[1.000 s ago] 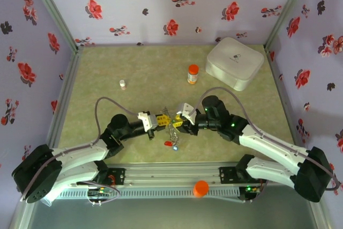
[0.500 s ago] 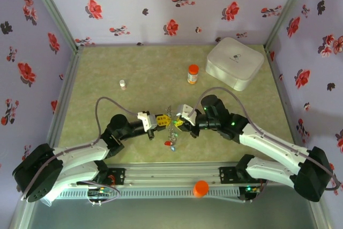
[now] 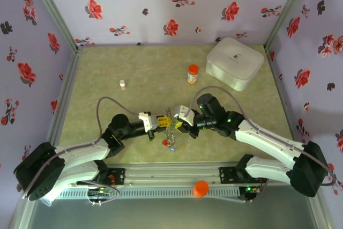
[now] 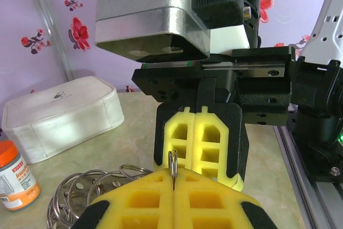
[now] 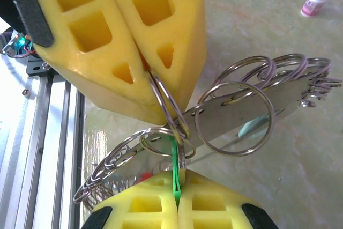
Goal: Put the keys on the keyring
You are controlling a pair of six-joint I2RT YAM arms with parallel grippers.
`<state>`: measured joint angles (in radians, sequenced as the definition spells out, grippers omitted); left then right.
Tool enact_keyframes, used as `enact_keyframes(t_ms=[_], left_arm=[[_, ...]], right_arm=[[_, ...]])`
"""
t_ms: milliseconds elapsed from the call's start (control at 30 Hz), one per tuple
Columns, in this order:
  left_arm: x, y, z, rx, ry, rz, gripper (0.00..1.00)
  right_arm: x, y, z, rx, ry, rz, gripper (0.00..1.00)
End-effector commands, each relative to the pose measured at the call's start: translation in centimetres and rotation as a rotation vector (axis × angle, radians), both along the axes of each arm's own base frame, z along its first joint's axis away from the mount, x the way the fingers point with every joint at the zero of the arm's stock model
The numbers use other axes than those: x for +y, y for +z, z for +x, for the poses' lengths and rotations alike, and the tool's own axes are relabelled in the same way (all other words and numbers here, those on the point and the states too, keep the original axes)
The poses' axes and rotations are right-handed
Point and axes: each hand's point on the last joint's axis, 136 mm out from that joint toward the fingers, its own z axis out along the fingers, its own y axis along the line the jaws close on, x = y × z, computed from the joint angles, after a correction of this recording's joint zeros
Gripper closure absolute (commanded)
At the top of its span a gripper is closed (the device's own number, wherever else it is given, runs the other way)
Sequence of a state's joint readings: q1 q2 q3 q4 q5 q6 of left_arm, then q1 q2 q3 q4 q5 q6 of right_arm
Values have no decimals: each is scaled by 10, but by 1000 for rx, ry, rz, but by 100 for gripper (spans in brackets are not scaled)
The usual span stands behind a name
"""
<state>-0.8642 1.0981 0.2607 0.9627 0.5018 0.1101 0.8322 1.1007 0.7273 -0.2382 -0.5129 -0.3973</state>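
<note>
Left gripper (image 4: pixel 172 179) clamped shut on a loop of the keyring (image 5: pixel 220 119); right gripper (image 5: pixel 177 182) pinched shut on a green key tag (image 5: pixel 173 156); keys (image 3: pixel 169 142) dangle at 6 o'clock, mid-bench (image 3: pixel 134 57)

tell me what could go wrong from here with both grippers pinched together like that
The left gripper pinches the thin ring only at its very fingertips, so a tug could pop it free.
The right gripper grips only the thin green key tag, which may slip out.
The yellow tips nearly touch and could collide.
</note>
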Motion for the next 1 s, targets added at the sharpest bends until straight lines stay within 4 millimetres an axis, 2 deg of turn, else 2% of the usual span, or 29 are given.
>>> enact_keyframes(t_ms=[0,67,133,200,367,533,633,833,867,967], left_arm=[[-2,36,-4,-85,-22,-100,100],[-2,36,-4,-88,-22,-98,100],[-2,34,-3,-87,-21,-94,100],[-3,30,-3,-83,-21,-80,100],[-4,22,-3,-69,-24,-61,100],[-6,20,-4,-64,-44,-55,100],[-7,20,-5,-65,-49,-54,100],[-9,16,-7,-62,-69,-42,100],[-11,27,-5,-80,-71,-60,100],[-12,27,-7,-82,-82,-61,100]], right_arm=[[-1,3,-4,-7,20,-19,99],[-3,9,-1,-36,1,-11,93],[-6,14,1,-64,-14,-7,79],[-10,20,2,-92,-24,7,73],[-13,44,-9,-118,-1,119,72],[-6,51,-8,-112,3,162,73],[-4,53,0,-131,-28,175,76],[-5,44,2,-126,-34,143,77],[-4,42,3,-122,-35,138,78],[-4,41,3,-121,-37,135,79]])
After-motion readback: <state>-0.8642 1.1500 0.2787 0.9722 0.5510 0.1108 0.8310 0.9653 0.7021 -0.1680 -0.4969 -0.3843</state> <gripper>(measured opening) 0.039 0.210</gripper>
